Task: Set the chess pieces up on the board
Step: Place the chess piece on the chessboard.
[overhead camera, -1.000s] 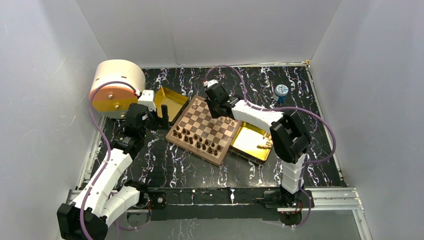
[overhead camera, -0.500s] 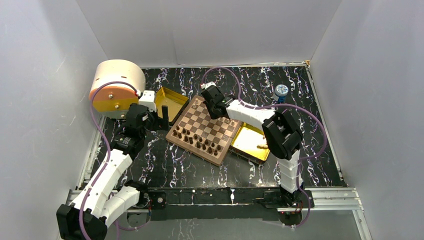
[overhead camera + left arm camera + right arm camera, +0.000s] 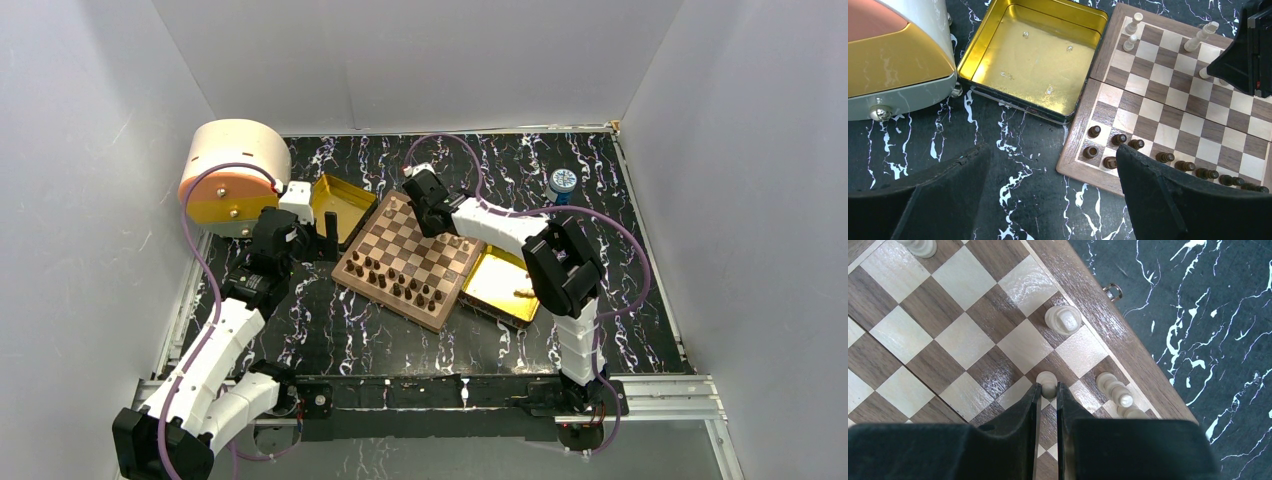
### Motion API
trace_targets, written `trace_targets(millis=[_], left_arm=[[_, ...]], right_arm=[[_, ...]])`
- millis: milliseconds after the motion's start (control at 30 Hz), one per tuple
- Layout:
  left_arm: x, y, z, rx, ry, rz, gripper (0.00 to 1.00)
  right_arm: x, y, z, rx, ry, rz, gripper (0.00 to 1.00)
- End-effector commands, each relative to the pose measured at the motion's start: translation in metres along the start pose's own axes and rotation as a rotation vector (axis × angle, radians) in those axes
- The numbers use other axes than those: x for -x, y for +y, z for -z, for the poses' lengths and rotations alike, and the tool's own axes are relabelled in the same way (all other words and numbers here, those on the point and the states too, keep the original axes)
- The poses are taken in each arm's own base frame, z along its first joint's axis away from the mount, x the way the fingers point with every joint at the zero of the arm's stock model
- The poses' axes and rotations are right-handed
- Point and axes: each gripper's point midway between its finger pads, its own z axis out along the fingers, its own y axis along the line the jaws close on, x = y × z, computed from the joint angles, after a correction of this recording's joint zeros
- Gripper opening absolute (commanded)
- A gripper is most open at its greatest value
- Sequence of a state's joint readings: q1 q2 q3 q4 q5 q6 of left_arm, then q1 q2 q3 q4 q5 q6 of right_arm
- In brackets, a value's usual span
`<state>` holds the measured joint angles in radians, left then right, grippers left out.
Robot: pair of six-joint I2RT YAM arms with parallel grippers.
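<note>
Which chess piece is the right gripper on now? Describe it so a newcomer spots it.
In the right wrist view, find the reddish-brown rim of the square wooden chessboard. One row in from it, the small light tan round-headed piece is pinched in the right gripper. Its neighbours, a wider collared piece and a taller ringed piece, stand free beside the rim.

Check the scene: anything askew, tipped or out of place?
The board sits rotated against the table edges. No piece on the board is plainly toppled. The right gripper pinches a light pawn upright on the board; several light pieces lie in the gold tray beside it.
</note>
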<state>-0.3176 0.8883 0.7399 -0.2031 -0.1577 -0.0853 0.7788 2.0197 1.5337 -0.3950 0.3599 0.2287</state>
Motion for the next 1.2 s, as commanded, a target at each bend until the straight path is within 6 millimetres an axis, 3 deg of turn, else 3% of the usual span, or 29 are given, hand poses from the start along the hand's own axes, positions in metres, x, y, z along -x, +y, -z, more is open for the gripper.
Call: trace_targets(millis=[0, 233, 900, 1167], left_arm=[[0.013, 0.001, 0.006, 0.007, -0.037, -0.006, 0.93], [0.012, 0.001, 0.006, 0.004, -0.036, -0.009, 0.93], [0.012, -0.001, 0.006, -0.003, -0.034, -0.009, 0.93], [0.013, -0.001, 0.007, -0.004, -0.04, -0.009, 0.93]], right_arm=[[0.014, -0.002, -0.002, -0.009, -0.023, -0.025, 0.03], [0.01, -0.001, -0.005, -0.003, -0.009, -0.029, 0.05], [0.025, 0.002, 0.009, 0.021, -0.032, -0.058, 0.29], [0.024, 0.0, 0.011, 0.01, -0.018, -0.059, 0.26]])
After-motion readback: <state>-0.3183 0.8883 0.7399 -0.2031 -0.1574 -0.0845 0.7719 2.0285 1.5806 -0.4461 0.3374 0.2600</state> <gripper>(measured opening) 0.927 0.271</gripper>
